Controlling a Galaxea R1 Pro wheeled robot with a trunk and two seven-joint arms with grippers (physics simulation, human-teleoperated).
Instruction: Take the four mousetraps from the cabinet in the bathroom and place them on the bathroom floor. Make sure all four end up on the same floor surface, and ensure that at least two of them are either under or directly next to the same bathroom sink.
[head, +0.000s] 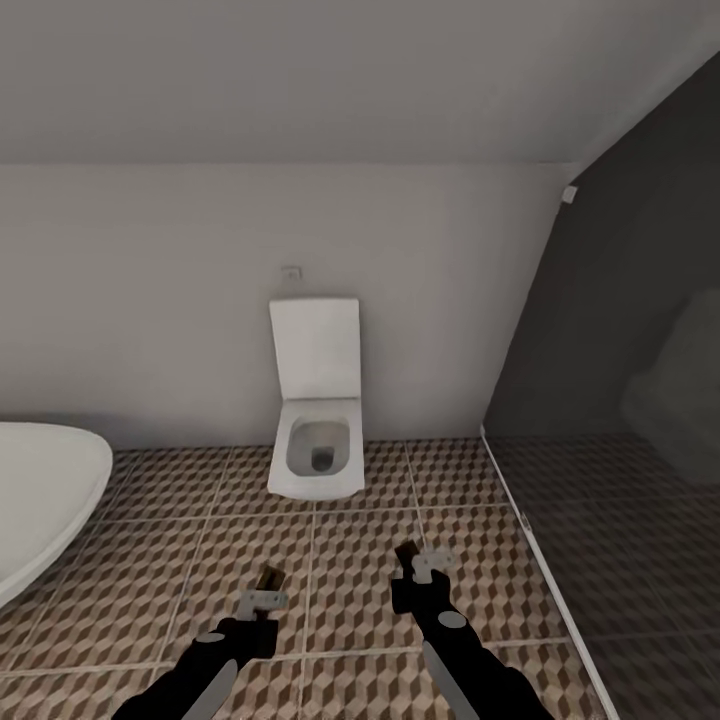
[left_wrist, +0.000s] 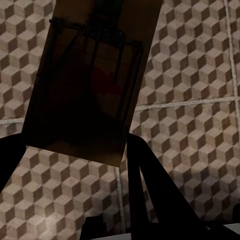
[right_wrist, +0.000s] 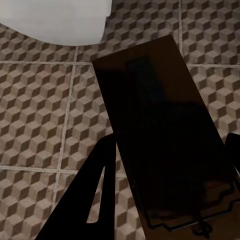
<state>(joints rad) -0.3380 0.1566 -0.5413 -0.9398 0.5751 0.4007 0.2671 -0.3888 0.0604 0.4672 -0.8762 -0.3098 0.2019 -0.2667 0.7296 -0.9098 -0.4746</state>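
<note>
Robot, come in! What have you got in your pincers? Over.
Left pincer, right pincer: one mousetrap each. Over tiled floor. Toilet ahead.

White wall-hung toilet (head: 315, 420) with lid raised against a pale wall (head: 140, 300), small plate (head: 292, 272) just above it. Cube-patterned brown and beige tiles (head: 360, 540) underfoot; curved white bathtub (head: 40, 490) at left. Dark grey sloped wall (head: 620, 300) and shaded floor section (head: 630, 560) at right.
</note>
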